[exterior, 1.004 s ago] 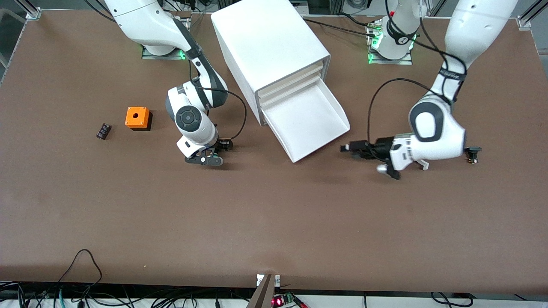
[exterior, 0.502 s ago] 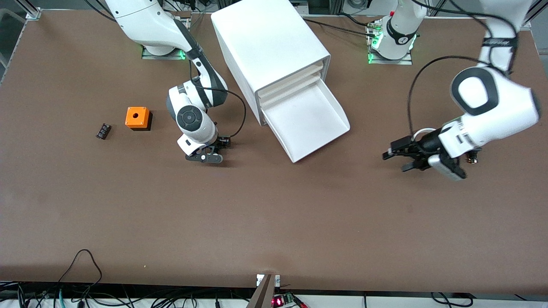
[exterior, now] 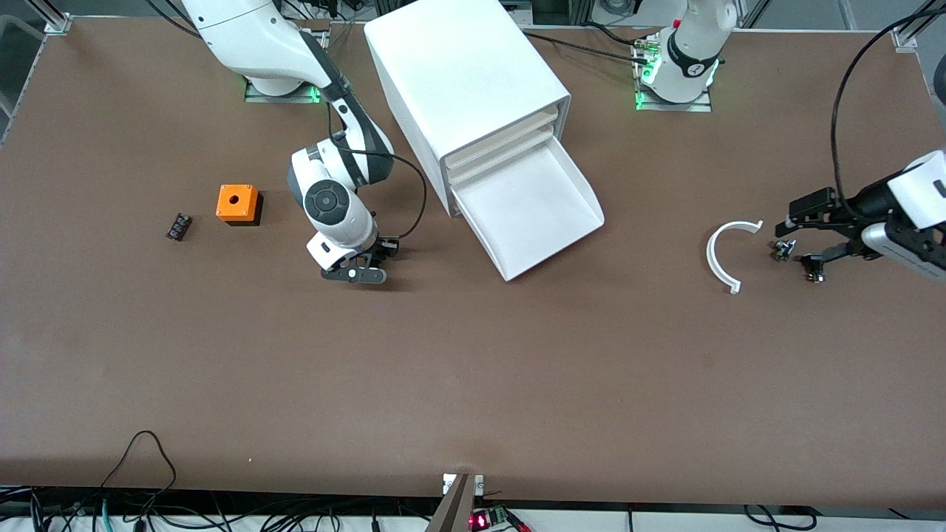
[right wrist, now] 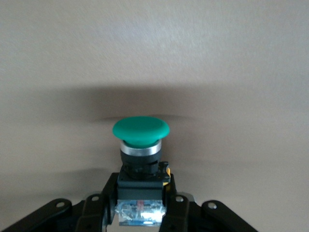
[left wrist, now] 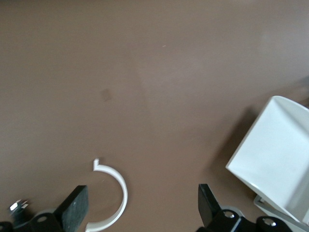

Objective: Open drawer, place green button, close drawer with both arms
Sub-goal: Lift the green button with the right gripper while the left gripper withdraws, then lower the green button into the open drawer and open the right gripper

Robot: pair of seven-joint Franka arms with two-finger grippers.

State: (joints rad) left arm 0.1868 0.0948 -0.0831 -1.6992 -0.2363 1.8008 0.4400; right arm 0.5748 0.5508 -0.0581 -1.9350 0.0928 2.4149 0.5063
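Note:
The white cabinet (exterior: pixel 465 81) stands at the robots' side of the table. Its bottom drawer (exterior: pixel 536 210) is pulled out, a bare white tray, and its corner also shows in the left wrist view (left wrist: pixel 273 154). My right gripper (exterior: pixel 373 258) hangs low over the table beside the drawer, toward the right arm's end. It is shut on the button (right wrist: pixel 140 129), green cap pointing away from the gripper (right wrist: pixel 140 195), black-blue body between the fingers. My left gripper (exterior: pixel 800 238) is open and empty over the left arm's end of the table, wide apart in its wrist view (left wrist: pixel 140 210).
A white C-shaped ring (exterior: pixel 723 255) lies between the drawer and the left gripper, also in the left wrist view (left wrist: pixel 116 193). Two small dark parts (exterior: pixel 783 250) (exterior: pixel 815 275) lie by the left gripper. An orange cube (exterior: pixel 237 203) and a black part (exterior: pixel 178 226) lie toward the right arm's end.
The left arm has swung away from the drawer's front to its own end of the table, uncovering the white ring. The right gripper with the button has barely moved.

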